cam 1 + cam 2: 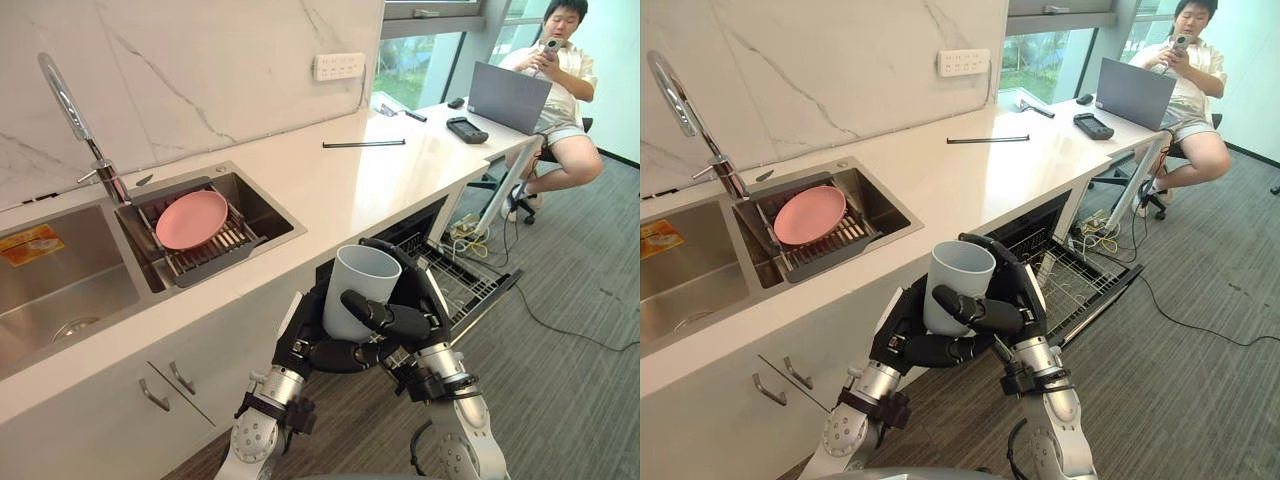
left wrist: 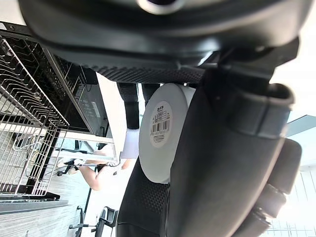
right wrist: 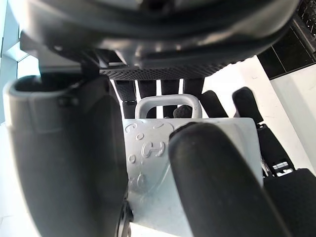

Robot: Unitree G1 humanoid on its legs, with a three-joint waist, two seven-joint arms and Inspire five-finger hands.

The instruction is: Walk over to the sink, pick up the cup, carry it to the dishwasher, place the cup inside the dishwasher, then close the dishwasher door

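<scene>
carrying is the step in hand: the left hand (image 1: 308,346) and right hand (image 1: 398,321) both curl round the upright cup (image 1: 358,283), held in the air just beside the open dishwasher (image 1: 424,221). next it likely needs a swing right, then lowering the cup into the rack (image 1: 456,281).

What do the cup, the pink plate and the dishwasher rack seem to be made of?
The cup: probably plastic, pale grey and matt, with raised moulded marks on its wall. The pink plate: likely plastic or melamine, smooth with a soft sheen. The dishwasher rack: thin metal wire, light-coloured, perhaps coated.
</scene>
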